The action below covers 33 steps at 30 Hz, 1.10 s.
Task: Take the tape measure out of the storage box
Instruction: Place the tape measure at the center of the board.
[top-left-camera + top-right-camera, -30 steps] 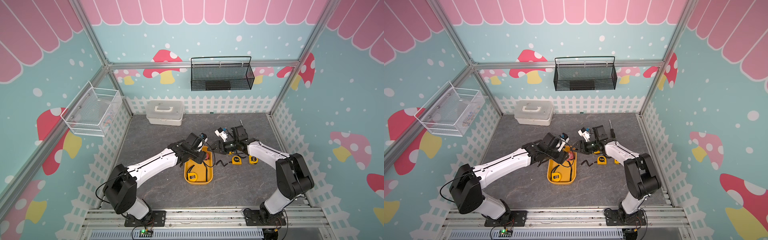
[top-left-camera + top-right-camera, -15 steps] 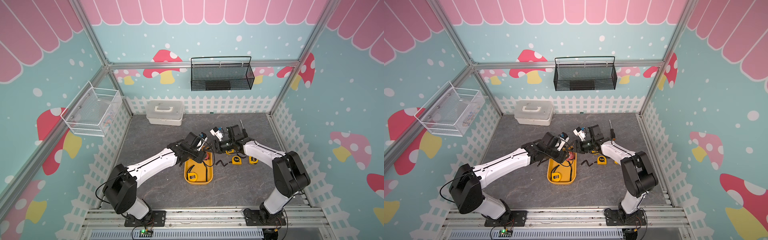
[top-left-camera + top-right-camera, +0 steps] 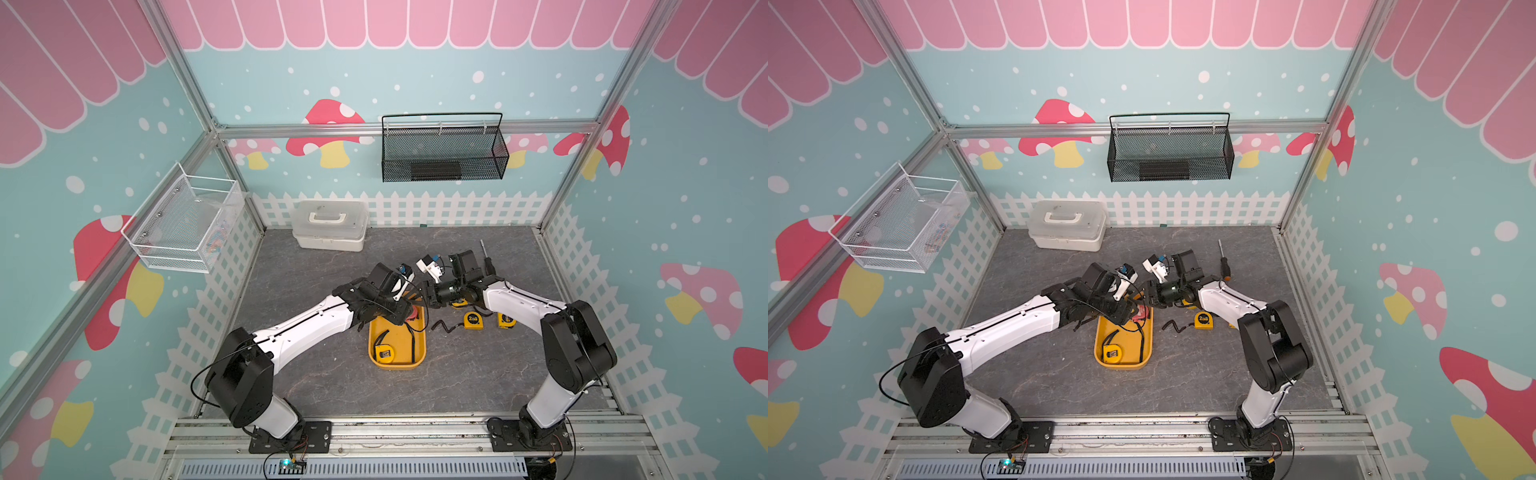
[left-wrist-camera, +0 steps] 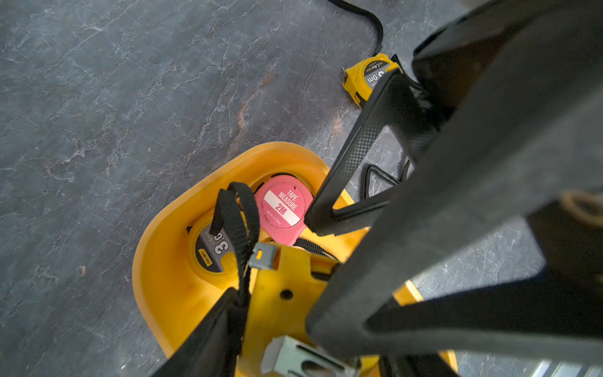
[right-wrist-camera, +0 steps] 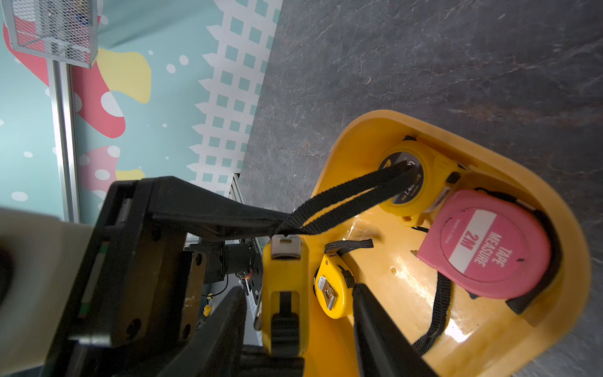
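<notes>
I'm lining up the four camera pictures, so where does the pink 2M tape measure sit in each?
In a top view: pink tape measure at the storage box's far end, half hidden.
In a top view: same far end, half hidden.
Left wrist: in the box's corner, label up.
Right wrist: same corner, label up.
Shared landmark: the box's yellow rim.
</notes>
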Motion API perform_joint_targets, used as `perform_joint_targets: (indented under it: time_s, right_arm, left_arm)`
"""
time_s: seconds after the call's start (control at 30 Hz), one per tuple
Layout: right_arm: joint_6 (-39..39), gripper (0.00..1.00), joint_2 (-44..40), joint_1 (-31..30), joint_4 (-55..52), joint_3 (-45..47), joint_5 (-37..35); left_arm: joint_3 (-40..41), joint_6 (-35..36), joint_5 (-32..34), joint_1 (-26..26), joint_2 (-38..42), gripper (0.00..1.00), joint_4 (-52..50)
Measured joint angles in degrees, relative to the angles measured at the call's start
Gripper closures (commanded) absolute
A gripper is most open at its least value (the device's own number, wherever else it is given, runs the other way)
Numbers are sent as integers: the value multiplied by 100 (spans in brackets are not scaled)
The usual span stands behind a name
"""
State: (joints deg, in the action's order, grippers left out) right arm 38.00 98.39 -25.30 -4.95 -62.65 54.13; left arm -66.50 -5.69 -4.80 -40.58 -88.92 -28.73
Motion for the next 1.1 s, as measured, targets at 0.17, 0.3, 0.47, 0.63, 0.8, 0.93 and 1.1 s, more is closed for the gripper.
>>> perform_joint_targets:
  time_s: [0.17, 0.3, 0.47, 0.63, 0.8, 0.93, 1.1]
  right_arm:
    - [55, 54, 44, -24, 81, 0, 35]
    - [103, 57, 70, -63, 136, 0, 50]
    - [127, 60, 85, -70, 168, 0, 81]
    - [129, 62, 107, -70, 184, 0, 79]
    - [129, 67, 107, -70, 197, 0, 76]
    - [129, 69, 107, -70, 195, 0, 70]
    - [129, 70, 109, -70, 195, 0, 48]
  left_arm:
    - [0, 9, -57, 11, 0, 40, 31]
    - [0, 13, -111, 15, 0, 40, 42]
    - [0, 13, -186, 61, -7, 40, 68]
    - [-2, 13, -297, 114, -37, 40, 76]
    - [-7, 13, -393, 162, -103, 40, 79]
    - [-20, 15, -431, 184, -164, 39, 81]
    - [-37, 15, -448, 190, -173, 39, 79]
